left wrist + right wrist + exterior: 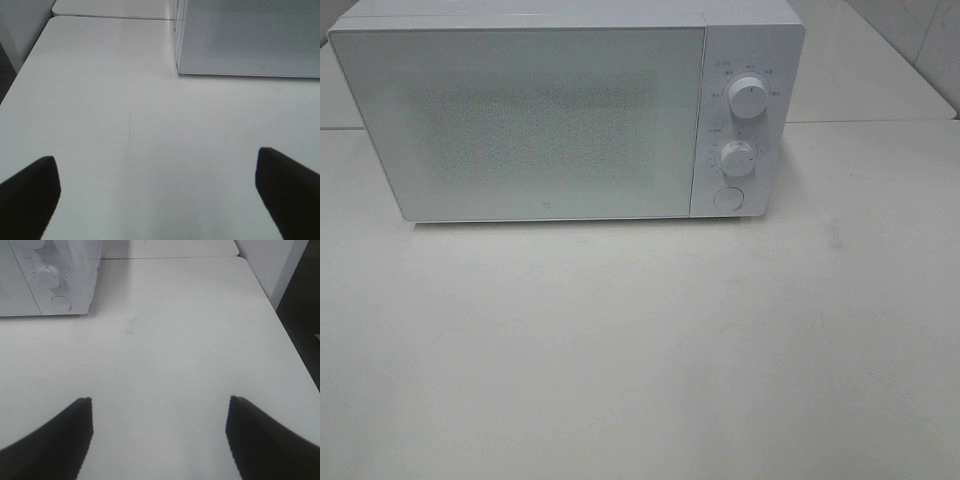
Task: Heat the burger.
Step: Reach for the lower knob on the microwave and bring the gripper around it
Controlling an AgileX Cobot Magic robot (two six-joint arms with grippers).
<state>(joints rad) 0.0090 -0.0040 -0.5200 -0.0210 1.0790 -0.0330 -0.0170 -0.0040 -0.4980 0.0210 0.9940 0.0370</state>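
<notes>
1. A white table fills the room's view. Nothing lies on the stretch in front of the microwave.
2. A white microwave stands at the table's far side, facing me.
3. Its door is shut. The dotted window panel shows nothing behind it.
4. The burger is not visible in any view. I cannot tell whether it sits inside the microwave or somewhere out of sight.
5. The left gripper hovers over the table in front of the microwave's door side, jaws spread wide and empty.
6. The right gripper hovers in front of the microwave's control side, jaws also spread and empty.
7. Beside the door are an upper dial, a lower dial and a round button beneath them.
8. Risk, as I judge it: turning a dial before the burger's place is confirmed could run the oven empty. A hard push on the button might shove the light microwave backward.
</notes>
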